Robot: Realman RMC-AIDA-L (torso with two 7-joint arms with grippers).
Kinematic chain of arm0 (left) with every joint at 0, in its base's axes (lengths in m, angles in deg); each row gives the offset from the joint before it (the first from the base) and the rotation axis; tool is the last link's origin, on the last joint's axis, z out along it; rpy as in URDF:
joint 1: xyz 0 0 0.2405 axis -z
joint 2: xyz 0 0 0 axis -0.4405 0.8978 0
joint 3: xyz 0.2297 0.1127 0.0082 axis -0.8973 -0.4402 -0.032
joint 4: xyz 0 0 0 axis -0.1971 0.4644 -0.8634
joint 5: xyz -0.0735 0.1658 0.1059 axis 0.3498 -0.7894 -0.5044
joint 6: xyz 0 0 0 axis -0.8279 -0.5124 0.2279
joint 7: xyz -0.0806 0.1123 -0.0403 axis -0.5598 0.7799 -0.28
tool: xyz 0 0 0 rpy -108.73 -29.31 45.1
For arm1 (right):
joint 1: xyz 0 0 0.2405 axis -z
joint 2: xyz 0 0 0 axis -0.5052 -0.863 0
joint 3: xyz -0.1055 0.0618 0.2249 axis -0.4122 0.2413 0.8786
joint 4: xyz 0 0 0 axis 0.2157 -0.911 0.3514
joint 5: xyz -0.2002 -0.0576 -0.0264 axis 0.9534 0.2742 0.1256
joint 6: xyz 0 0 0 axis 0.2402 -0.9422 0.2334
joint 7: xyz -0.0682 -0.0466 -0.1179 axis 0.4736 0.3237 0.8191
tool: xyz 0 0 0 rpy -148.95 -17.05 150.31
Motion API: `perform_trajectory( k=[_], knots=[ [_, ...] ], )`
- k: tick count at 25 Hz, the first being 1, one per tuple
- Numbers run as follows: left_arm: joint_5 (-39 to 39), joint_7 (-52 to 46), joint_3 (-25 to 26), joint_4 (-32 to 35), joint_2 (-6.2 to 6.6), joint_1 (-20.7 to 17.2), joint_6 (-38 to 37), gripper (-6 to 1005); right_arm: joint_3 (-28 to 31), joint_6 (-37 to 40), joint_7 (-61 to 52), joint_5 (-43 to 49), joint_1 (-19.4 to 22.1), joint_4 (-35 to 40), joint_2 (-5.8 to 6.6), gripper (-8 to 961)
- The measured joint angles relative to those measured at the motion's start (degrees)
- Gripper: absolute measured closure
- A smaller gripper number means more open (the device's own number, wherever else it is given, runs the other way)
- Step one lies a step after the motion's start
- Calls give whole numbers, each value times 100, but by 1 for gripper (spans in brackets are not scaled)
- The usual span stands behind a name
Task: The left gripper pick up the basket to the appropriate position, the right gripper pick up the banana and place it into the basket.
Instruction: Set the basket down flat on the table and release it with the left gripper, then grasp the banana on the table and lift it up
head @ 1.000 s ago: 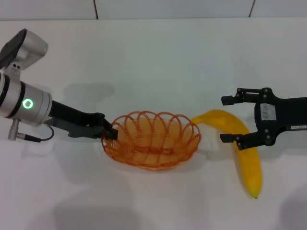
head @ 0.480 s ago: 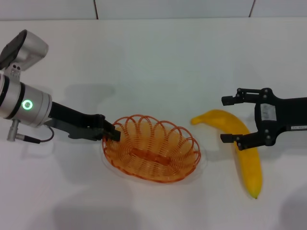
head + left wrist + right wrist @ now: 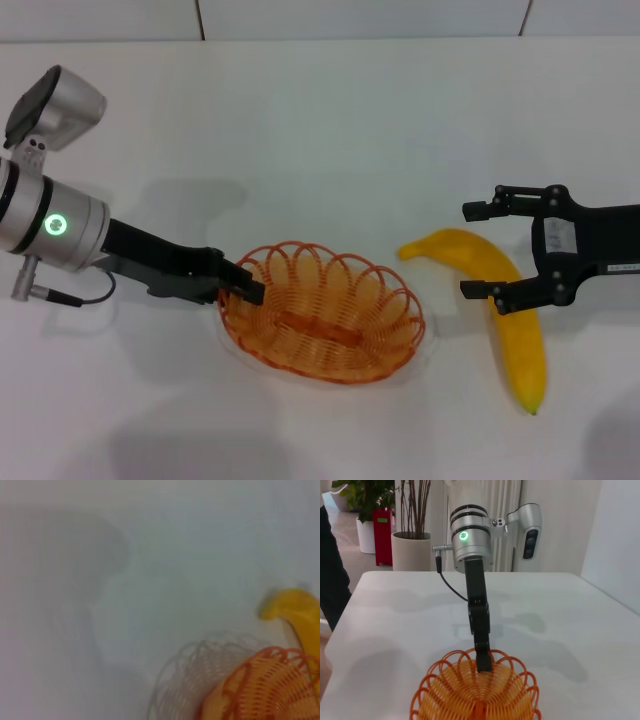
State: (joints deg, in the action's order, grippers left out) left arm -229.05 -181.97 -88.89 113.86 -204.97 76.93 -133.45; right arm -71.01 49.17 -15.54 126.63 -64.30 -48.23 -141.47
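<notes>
The banana lies on the table at the right, its dark tip nearest the robot, its stem pointing towards the basket. It looks smooth, firm and fairly light, likely slippery on the peel; the thick middle seems the best place to grip. The right gripper hovers over its upper part, jaws spread wide. The basket, orange looped wire, see-through and probably light and springy, sits just beside the banana at centre. The left gripper is opening at its left rim.
</notes>
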Motion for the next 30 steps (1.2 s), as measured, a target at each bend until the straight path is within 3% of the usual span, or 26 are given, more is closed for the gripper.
perform_trajectory(
  k=[8, 10, 17, 30],
  knots=[
    [59, 116, -17, 0, -10, -26, -255, 547, 0, 26, 0, 0, 3, 0, 0, 106],
    [58, 132, -17, 0, -14, -49, -318, 459, 0, 27, 0, 0, 3, 0, 0, 107],
    [63, 164, 48, 150, 0, -231, -478, 459, 0, 51, 0, 0, 45, 0, 13, 108],
    [988, 375, 79, 2314, 30, -1142, -1439, 458, 196, 75, 0, 0, 65, 0, 42, 111]
  ],
)
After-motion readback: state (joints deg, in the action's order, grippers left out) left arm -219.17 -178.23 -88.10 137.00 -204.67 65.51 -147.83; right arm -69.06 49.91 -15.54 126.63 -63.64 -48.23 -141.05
